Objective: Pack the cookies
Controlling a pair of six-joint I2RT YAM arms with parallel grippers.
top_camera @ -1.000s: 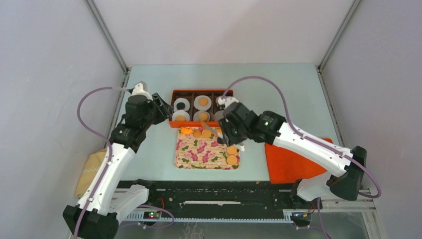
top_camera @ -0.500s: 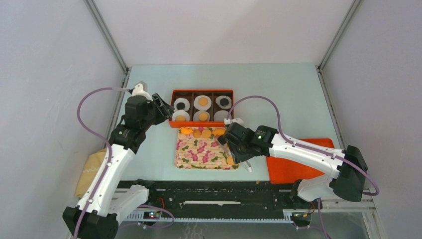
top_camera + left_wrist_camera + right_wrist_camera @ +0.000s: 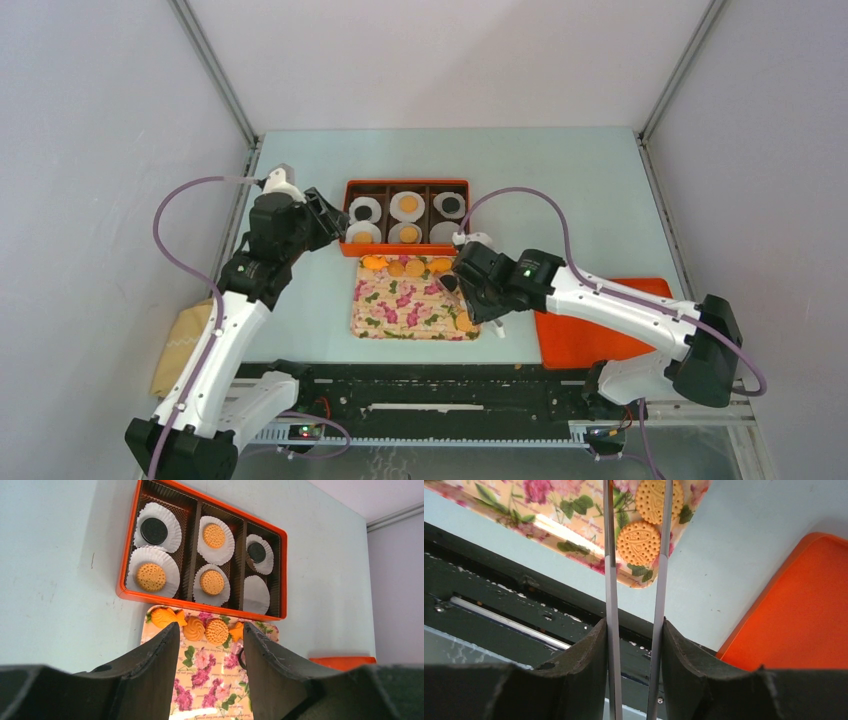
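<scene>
An orange box [image 3: 405, 182] holds six white paper cups. Five carry cookies, golden [image 3: 151, 577] or black [image 3: 154, 530]; the near right cup [image 3: 257, 594] is bare. A floral tray [image 3: 400, 305] holds loose golden cookies along its far edge [image 3: 217, 631]. Two more lie at its near right corner [image 3: 639, 542]. My right gripper [image 3: 634, 625] is shut on metal tongs [image 3: 610, 555]. The tong blades stand apart on either side of the corner cookie. My left gripper [image 3: 210, 630] is open and empty, above the table by the box's left side.
An orange lid [image 3: 590, 325] lies right of the tray, also in the right wrist view [image 3: 804, 610]. A black rail [image 3: 420, 385] runs along the near table edge. A tan cloth [image 3: 180, 345] lies off the table's left side.
My right gripper moved with the tongs from the box's near right side back to the tray's near right corner. The left arm has not moved.
</scene>
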